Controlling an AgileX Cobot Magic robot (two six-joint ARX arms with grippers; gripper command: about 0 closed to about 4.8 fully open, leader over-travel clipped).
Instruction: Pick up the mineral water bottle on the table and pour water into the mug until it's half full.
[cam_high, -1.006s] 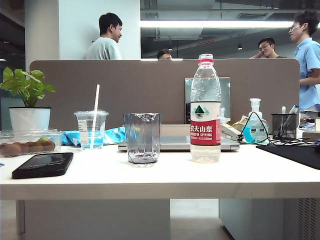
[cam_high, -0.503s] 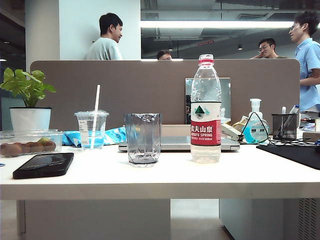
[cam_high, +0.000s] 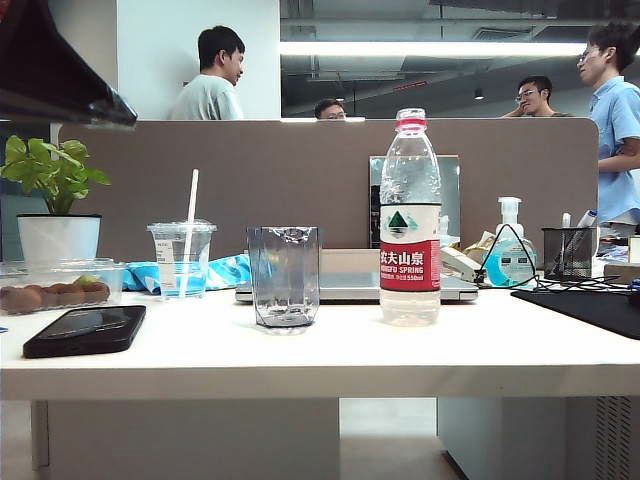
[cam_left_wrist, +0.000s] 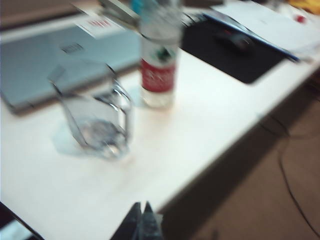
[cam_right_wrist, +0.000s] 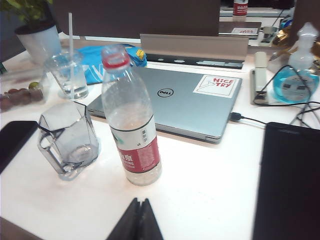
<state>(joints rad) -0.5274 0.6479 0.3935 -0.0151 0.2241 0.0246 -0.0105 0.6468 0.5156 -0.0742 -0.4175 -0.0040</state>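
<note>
Upright on the white desk (cam_high: 300, 355), the mineral water bottle (cam_high: 410, 215) is seen just beside the mug (cam_high: 284, 275), both in front of a closed laptop (cam_right_wrist: 185, 100). The left gripper (cam_left_wrist: 141, 222) and the right gripper (cam_right_wrist: 136, 220) are each held above the desk's near edge, fingers pressed together, nothing pinched.

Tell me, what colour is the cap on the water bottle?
The cap of the mineral water bottle is pinkish red. The right wrist view shows it best.
</note>
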